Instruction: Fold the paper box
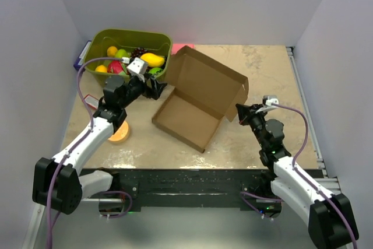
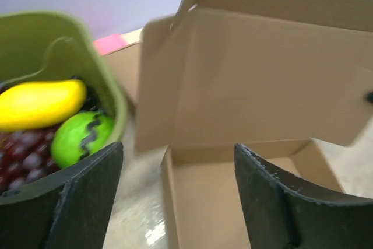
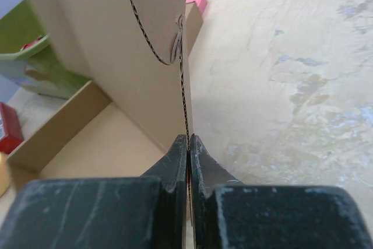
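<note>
the right end effector [image 3: 188, 142] is clenched tight on a thin cardboard edge of the paper box [image 1: 187, 118], its two dark fingers [image 3: 172, 167] pressed together with the corrugated edge running up from between them; in the top view it [image 1: 240, 112] meets the right end of the raised lid. the left end effector [image 2: 178, 147] is released, its fingers [image 2: 87, 193] spread wide apart, and the wrist view looks between them at the far left corner of the box tray; whether either finger touches the cardboard cannot be told. in the top view it [image 1: 156, 90] sits just beside the box's left corner, between the box and the green bin [image 1: 129, 37]. the box stands near the middle of the table [image 1: 274, 77], turned at an angle, its shallow tray flat on the surface and its broad lid tilted up behind the tray. the bin, at the far left, holds toy fruit, among it a yellow mango [image 2: 38, 104], a green fruit [image 2: 81, 138] and dark grapes [image 2: 23, 161]. a pink object [image 1: 178, 48] lies behind the box, and an orange disc [image 1: 119, 136] lies beside the left arm.
</note>
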Available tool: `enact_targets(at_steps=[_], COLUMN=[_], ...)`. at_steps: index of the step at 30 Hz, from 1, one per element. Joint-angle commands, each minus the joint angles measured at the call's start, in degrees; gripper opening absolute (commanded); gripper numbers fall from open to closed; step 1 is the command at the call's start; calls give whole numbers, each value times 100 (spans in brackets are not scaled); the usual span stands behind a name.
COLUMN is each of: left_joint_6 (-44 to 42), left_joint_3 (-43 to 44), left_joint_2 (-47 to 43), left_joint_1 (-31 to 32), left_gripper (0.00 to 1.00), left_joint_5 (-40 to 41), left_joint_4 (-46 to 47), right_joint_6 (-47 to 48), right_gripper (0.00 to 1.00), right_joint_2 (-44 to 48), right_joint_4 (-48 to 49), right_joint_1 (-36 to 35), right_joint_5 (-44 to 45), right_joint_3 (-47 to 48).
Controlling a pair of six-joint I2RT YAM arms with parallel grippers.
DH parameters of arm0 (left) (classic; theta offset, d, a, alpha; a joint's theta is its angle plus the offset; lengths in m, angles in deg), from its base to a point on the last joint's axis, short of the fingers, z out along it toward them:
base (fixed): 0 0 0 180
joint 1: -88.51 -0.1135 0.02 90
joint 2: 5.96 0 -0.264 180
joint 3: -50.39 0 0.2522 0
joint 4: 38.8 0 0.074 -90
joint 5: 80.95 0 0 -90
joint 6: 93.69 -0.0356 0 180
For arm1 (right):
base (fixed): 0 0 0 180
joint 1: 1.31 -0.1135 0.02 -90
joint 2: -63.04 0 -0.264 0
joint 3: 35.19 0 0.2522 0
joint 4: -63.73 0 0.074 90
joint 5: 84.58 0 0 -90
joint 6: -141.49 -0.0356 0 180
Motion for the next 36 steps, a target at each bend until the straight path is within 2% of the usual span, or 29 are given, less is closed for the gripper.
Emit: enact_targets(at_steps=[1, 2, 5, 8, 11, 15, 17, 18, 22, 28, 32, 35, 36], left_joint_6=[84, 206, 540, 794, 1285, 1797, 1851, 1816, 1745, 1955, 2132, 2176, 2167], left_joint_3=[-341, -412, -614, -737, -817, -1018, -1071, -1037, -782, -764, -843, -904, -905], left_joint_2=[-656, -901, -1289, -1457, -1318, -1089, -896, -817, -395, 290, 309, 388, 449], left_joint_1=[-23, -23, -23, -32, -58, -84, -84, -84, -75, -75, -67, -75, -67], left_gripper=[87, 89, 99, 100, 100, 100, 99, 95, 92, 87, 84, 78, 71], left_joint_5=[1942, 2650, 3961, 4440, 4529, 4301, 4379, 4484, 5109, 4723, 4740, 4688, 4644], left_joint_4=[-594, -962, -1735, -2561, -3186, -3443, -3426, -3444, -3760, -3874, -3971, -3919, -3918], right_joint_6=[158, 184, 193, 185, 185, 158, 158, 158, 149, 123, 114, 123, 123], right_gripper=[0, 0, 0, 0, 0, 0, 0, 0, 0, 0, 0, 0, 0], right_joint_2=[269, 287, 199, 138, 155, 216, 199, 190, 155, 164, 164, 199, 208], right_joint_4=[-81, -107, -143, -160, -152, -169, -169, -160, -152, -178, -213, -248, -266], right_joint_1=[16, 16, 7, 7, -1, 7, 7, -1, 7, -1, 7, 7, -1], right_joint_5=[607, 633, 607, 555, 502, 484, 458, 423, 414, 440, 475, 511, 528], right_joint_3=[20, 38, 81, 117, 108, 90, 90, 99, 117, 117, 126, 126, 126])
